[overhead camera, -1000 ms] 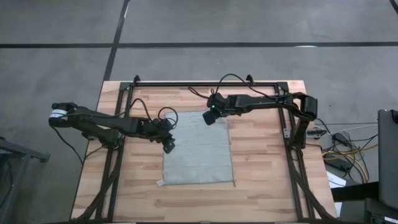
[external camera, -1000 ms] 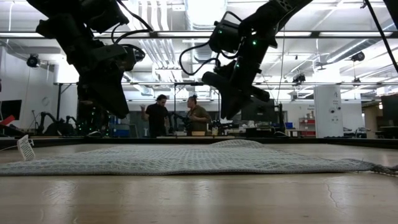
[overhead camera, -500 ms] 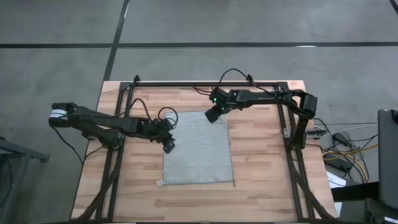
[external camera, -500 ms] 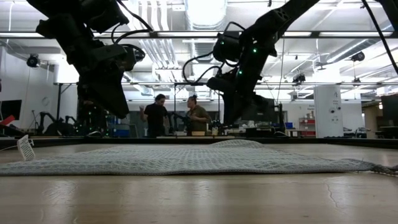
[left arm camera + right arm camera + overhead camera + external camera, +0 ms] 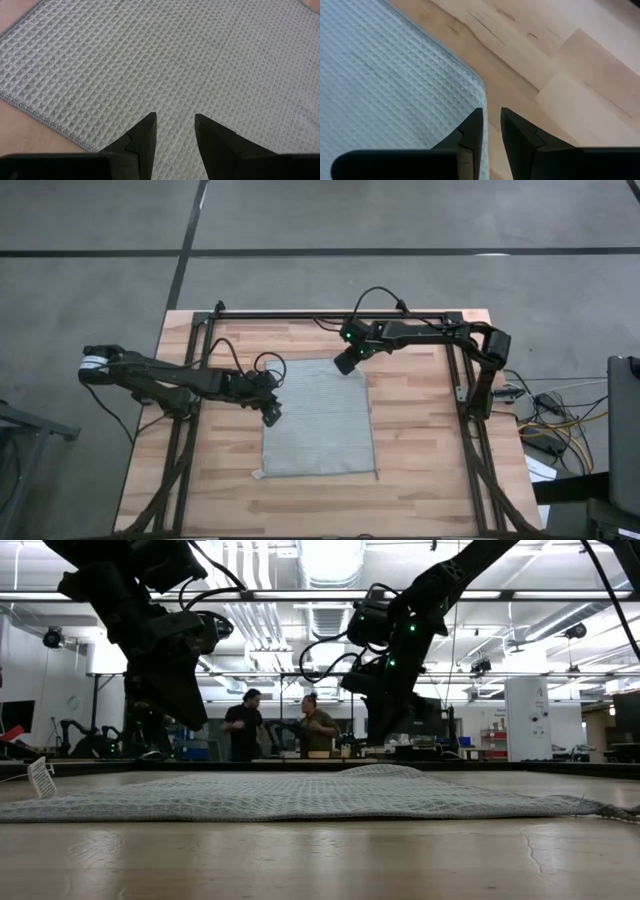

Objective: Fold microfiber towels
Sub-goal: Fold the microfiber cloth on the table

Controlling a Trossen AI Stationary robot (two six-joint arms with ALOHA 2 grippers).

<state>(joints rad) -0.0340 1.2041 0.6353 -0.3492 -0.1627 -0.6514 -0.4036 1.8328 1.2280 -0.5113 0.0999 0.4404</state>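
Right end effector [image 5: 343, 364]: fingers slightly parted, nothing gripped, above towel's 1 o'clock corner.
Left end effector [image 5: 272, 413]: parted, empty, over the 9 o'clock edge.
Towel [image 5: 320, 420]: flat, mid-tabletop [image 5: 430, 450].
Technique: pinch only the corner hem, then lift evenly.

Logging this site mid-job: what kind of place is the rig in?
Probably a robotics lab or workshop: exposed ceiling ducts, people standing at benches behind, and a wooden table on a bare concrete floor.
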